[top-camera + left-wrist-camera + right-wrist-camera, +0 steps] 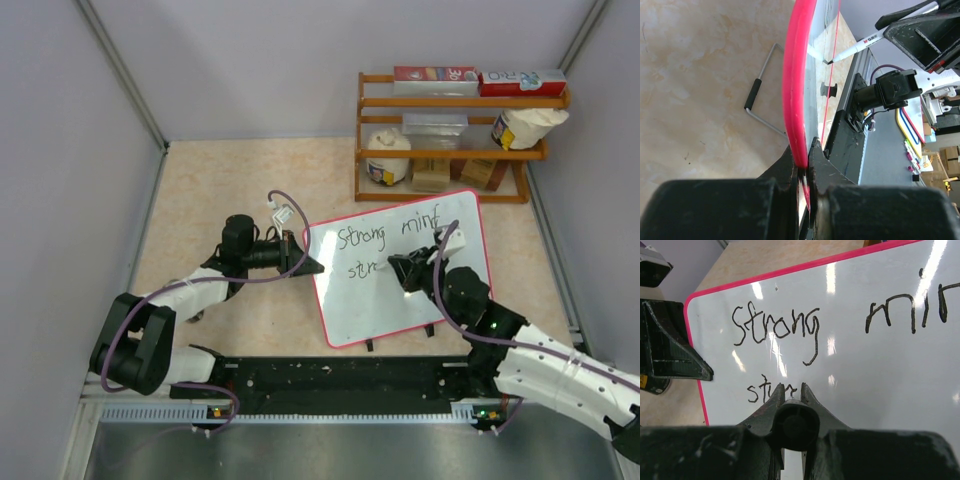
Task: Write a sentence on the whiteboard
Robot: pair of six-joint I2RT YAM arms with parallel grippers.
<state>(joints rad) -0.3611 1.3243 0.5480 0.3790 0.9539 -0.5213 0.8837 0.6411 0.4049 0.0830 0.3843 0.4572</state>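
Note:
The whiteboard [420,300], glossy white with a thin red frame, stands tilted on the table. My left gripper [305,262] is shut on its left red edge [796,100]. My right gripper [400,268] is shut on a marker pen [860,44] whose tip touches the board. The sentence [775,327] reads "Strong mind" on the first line and "str" [762,391] on the second; the pen's dark end [796,425] sits between my fingers, just under the last stroke.
A wooden rack [455,140] with boxes and jars stands behind the board at the back right. A wire foot [760,100] of the board shows behind it. A black rail [340,378] runs along the near edge.

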